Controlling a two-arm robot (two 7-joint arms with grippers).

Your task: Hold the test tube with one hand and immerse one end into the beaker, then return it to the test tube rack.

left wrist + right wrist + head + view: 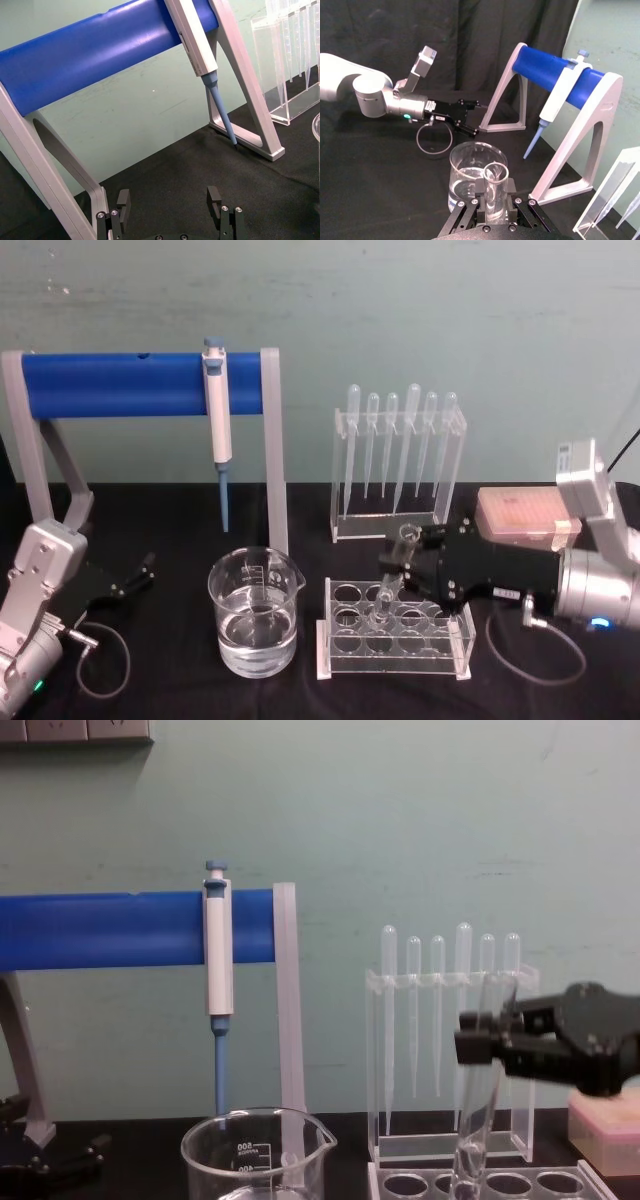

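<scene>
- We see the left gripper (135,576) near the bench's (160,690) left edge, fingers spread wide, empty.
- One beaker (254,610) stands near the front edge.
- One tilted test tube (475,1115) is clamped by the right gripper (398,562), its blurred lower end in the rack (323,636).

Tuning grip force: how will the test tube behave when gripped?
The test tube looks like thin clear glass: probably stiff but fragile if squeezed hard. Its smooth round wall may slip or swivel in the right gripper; it sits tilted at the rack. Laid down, it would likely roll. The left gripper is parked open.
</scene>
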